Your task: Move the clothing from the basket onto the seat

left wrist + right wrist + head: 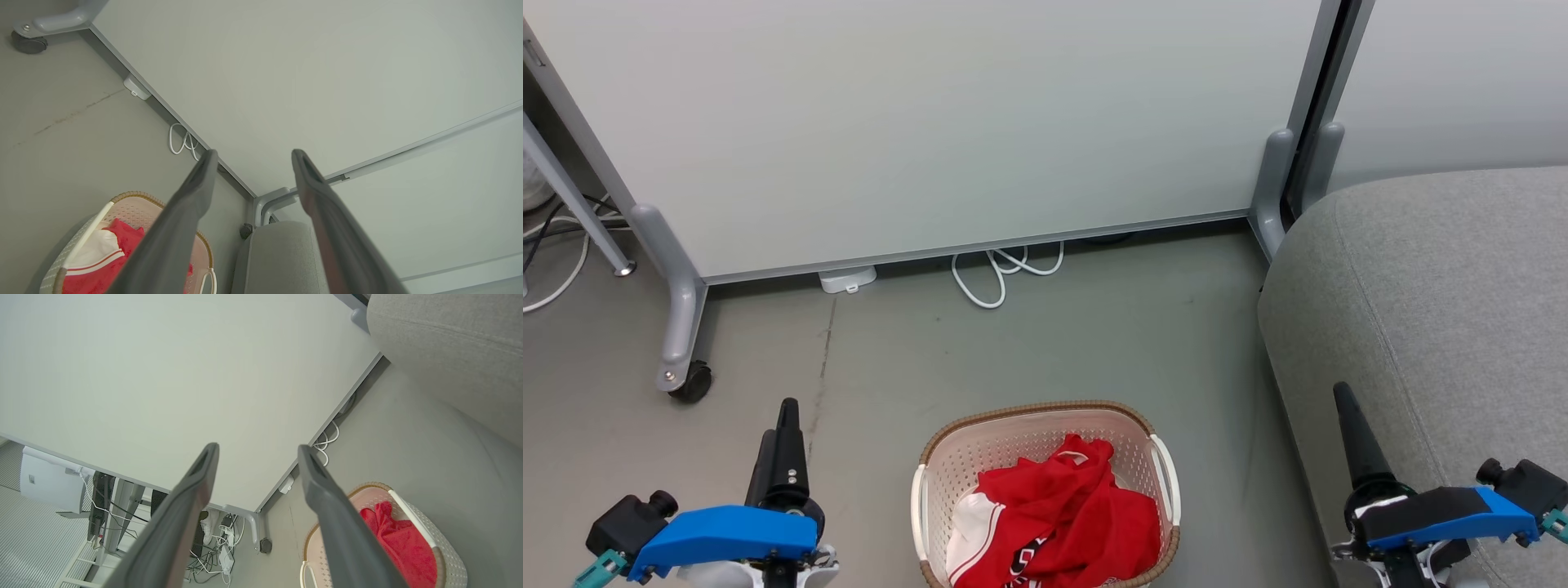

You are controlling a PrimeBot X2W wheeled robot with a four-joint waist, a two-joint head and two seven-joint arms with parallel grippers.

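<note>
Left hand (253, 153) and right hand (257, 447) hang open, empty. Pinching the tangled red fabric clothing (1066, 506) could drag up the light cream perforated plastic basket (1029, 408) too.

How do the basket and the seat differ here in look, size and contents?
The basket is small, cream-white perforated plastic with a brown woven-look rim; the seat is far larger, grey fabric with rounded edges. The basket holds the red clothing; the visible part of the seat bears none. The basket sits straight ahead of the robot, the seat to its right. Both rest on the grey floor.
</note>
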